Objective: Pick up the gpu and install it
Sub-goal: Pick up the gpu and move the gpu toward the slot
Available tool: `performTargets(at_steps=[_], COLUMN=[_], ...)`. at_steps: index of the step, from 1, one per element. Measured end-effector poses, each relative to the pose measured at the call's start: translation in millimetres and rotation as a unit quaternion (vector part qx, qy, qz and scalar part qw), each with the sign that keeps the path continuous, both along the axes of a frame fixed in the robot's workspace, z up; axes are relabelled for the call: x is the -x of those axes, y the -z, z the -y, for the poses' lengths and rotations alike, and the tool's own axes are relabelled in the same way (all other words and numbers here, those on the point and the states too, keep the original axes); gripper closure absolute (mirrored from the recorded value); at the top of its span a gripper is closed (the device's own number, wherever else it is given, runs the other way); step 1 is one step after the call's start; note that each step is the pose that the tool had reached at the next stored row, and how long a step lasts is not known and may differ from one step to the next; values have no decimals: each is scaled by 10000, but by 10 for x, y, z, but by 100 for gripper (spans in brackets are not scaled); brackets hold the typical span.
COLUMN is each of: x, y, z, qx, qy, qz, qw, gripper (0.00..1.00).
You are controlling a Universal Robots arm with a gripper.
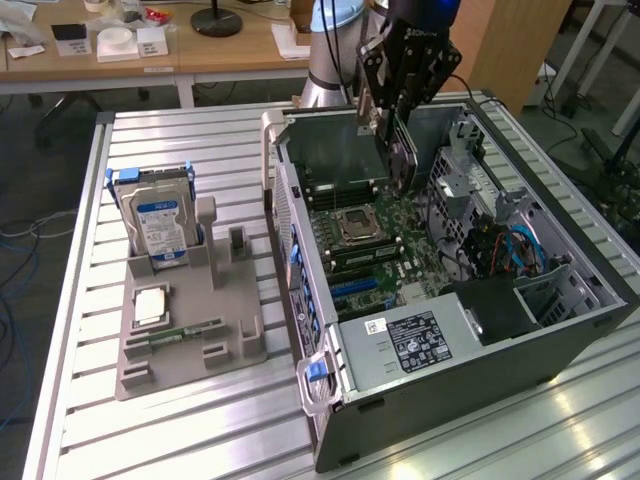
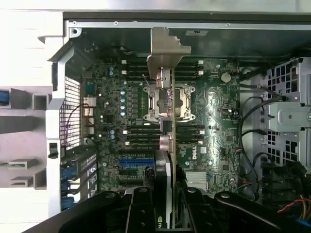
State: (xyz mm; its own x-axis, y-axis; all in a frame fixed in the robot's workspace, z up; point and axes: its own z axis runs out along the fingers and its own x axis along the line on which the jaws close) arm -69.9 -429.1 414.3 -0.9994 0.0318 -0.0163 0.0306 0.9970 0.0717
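Observation:
My gripper (image 1: 392,125) hangs over the open computer case (image 1: 450,370) and is shut on the gpu (image 1: 403,158), a thin dark card held on edge. The card hovers above the motherboard (image 1: 365,245), near the CPU socket (image 1: 357,225), not touching it. In the wrist view the gpu (image 2: 163,53) runs edge-on away from my gripper (image 2: 167,194), its metal bracket at the far end, over the motherboard (image 2: 214,111). Blue expansion slots (image 2: 133,162) lie beside the card's near end.
On the exterior view's left, a grey holder (image 1: 190,350) carries a silver hard drive with a blue label (image 1: 160,225), a CPU (image 1: 150,305) and a RAM stick (image 1: 185,330). Drive cages and cables (image 1: 500,240) fill the case's right side. A slatted metal table (image 1: 80,300) bears everything.

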Motion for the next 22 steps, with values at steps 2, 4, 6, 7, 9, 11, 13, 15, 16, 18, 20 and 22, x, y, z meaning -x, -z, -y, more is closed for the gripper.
performTargets(at_steps=[2, 4, 6, 7, 9, 11, 13, 15, 16, 18, 20, 22], x=[-38, -81, -131, -159, -219, -279, -334, -394, -424, -486, -544, -606], y=[3, 5, 6, 7, 7, 8, 8, 9, 9, 10, 10, 11], z=[0, -1, -1, -1, -1, -1, -1, -1, -1, -1, -1, -1], qx=[0, 0, 0, 0, 1, 0, 0, 0, 0, 0, 0, 0], qy=[5, 9, 13, 14, 14, 15, 15, 15, 16, 16, 17, 16], qz=[0, 0, -1, 0, 0, 0, 0, 0, 0, 0, 0, 0], qw=[10000, 10000, 10000, 10000, 10000, 10000, 10000, 10000, 10000, 10000, 10000, 10000], gripper=[73, 73, 73, 73, 73, 73, 73, 73, 73, 73, 73, 73])
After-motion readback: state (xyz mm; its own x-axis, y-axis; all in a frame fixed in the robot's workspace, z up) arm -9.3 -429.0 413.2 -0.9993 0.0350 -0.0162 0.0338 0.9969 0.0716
